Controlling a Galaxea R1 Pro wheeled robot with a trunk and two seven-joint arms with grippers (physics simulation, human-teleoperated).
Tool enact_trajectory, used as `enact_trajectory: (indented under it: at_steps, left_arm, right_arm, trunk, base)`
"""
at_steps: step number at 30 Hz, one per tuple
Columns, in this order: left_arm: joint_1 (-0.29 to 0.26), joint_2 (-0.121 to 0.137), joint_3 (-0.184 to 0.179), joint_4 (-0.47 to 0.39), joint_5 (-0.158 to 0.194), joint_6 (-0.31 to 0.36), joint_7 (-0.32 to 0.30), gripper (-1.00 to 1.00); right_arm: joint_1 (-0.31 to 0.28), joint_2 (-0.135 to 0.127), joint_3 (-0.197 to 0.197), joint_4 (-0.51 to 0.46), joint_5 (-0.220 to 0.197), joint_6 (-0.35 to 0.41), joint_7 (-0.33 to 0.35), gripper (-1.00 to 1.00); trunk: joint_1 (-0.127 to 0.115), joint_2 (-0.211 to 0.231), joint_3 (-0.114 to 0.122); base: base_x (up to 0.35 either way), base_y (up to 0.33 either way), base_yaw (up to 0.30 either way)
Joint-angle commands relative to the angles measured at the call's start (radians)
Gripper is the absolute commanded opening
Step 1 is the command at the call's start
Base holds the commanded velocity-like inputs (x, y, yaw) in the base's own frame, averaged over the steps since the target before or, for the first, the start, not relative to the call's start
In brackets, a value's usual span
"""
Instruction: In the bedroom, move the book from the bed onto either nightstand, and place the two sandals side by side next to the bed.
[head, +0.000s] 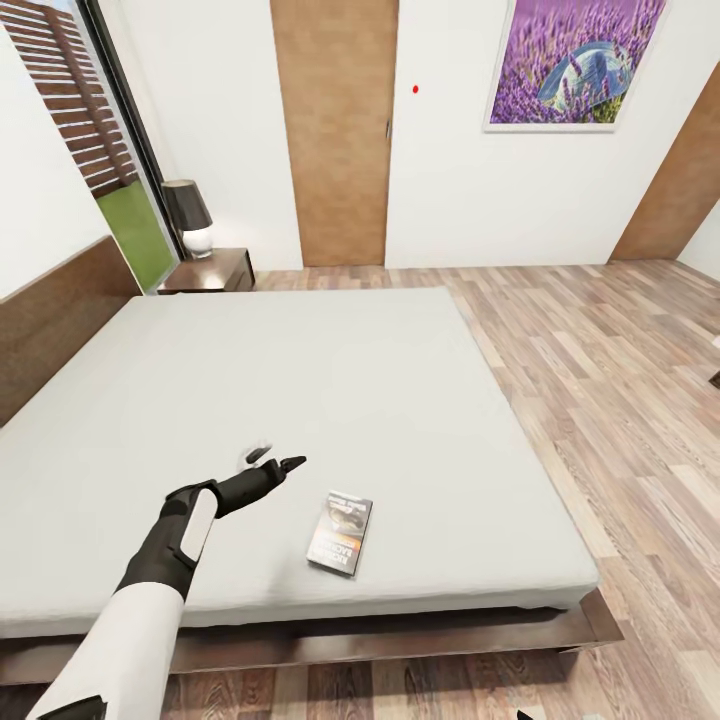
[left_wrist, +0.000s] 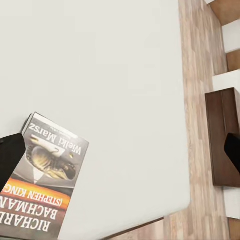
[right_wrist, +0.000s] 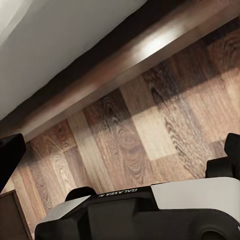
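Nearest, on the pale mattress of the bed (head: 380, 400): the left gripper (head: 268, 462), fingers parted and holding nothing, hovering above the sheet. Just beside it, at four o'clock: the book (head: 341, 532) (a Bachman paperback), flat, near the closest side edge. Right gripper's (right_wrist: 120, 150) state: open and empty. Farther off, at eleven o'clock: the nightstand (head: 222, 271) with lamp (head: 188, 215).

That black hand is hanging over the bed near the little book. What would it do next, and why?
Probably ease the left gripper toward the robot's right and down onto the book. The book lies flat on the bed near its closest side edge, untouched, and the gripper hovers beside it with its fingers apart, holding nothing.
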Motion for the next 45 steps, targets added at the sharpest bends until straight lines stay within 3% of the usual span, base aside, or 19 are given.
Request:
enact_trajectory:
  at_steps: [1, 26, 29, 31, 32, 34, 37, 40, 45]
  left_arm:
    - [-0.001, -0.002, 0.004, 0.0, 0.002, 0.007, -0.003, 1.0]
    - [-0.001, -0.015, 0.004, 0.0, 0.004, 0.007, -0.004, 1.0]
    - [-0.001, -0.015, 0.004, 0.0, 0.004, 0.007, -0.004, 1.0]
    - [-0.001, -0.015, 0.004, 0.0, 0.004, 0.007, -0.004, 1.0]
    - [-0.001, -0.015, 0.004, 0.0, 0.004, 0.007, -0.003, 1.0]
    - [-0.001, -0.015, 0.004, 0.0, 0.004, 0.007, -0.003, 1.0]
    - [-0.001, -0.015, 0.004, 0.0, 0.004, 0.007, -0.004, 1.0]
    - [-0.001, -0.015, 0.004, 0.0, 0.005, 0.007, -0.004, 1.0]
    - [-0.001, -0.019, 0.004, 0.0, 0.005, 0.007, -0.004, 1.0]
  right_arm:
    - [-0.001, 0.0, -0.008, 0.002, 0.008, -0.005, 0.003, 1.0]
    - [-0.001, -0.005, -0.011, 0.002, 0.007, 0.0, 0.007, 1.0]
    - [-0.001, -0.073, -0.012, 0.002, 0.005, 0.004, 0.011, 1.0]
    - [-0.001, -0.151, -0.013, 0.003, -0.004, 0.006, 0.014, 1.0]
    - [-0.001, -0.169, -0.014, 0.003, -0.009, 0.006, 0.014, 1.0]
    - [-0.001, -0.242, -0.014, 0.003, -0.053, 0.007, 0.015, 1.0]
    - [-0.001, -0.282, -0.014, 0.003, -0.116, 0.007, 0.016, 1.0]
    - [-0.001, -0.298, -0.014, 0.003, -0.151, 0.007, 0.023, 1.0]
    - [-0.001, -0.304, -0.014, 0.003, -0.165, 0.006, 0.026, 1.0]
  trunk:
    - [0.0, -0.001, -0.001]
    - [0.0, -0.001, -0.037]
    - [0.0, -0.001, -0.041]
    - [0.0, -0.001, -0.045]
    - [0.0, -0.001, -0.046]
    - [0.0, -0.001, -0.049]
    - [0.0, -0.001, -0.054]
    - [0.0, -0.001, -0.059]
    - [0.0, -0.001, -0.067]
  base:
    - [0.0, 0.0, 0.0]
    - [0.0, 0.0, 0.0]
    - [0.0, 0.0, 0.0]
    - [0.0, 0.0, 0.0]
    - [0.0, 0.0, 0.0]
    - [0.0, 0.0, 0.0]
    - [0.0, 0.0, 0.0]
    - [0.0, 0.0, 0.0]
    - [0.0, 0.0, 0.0]
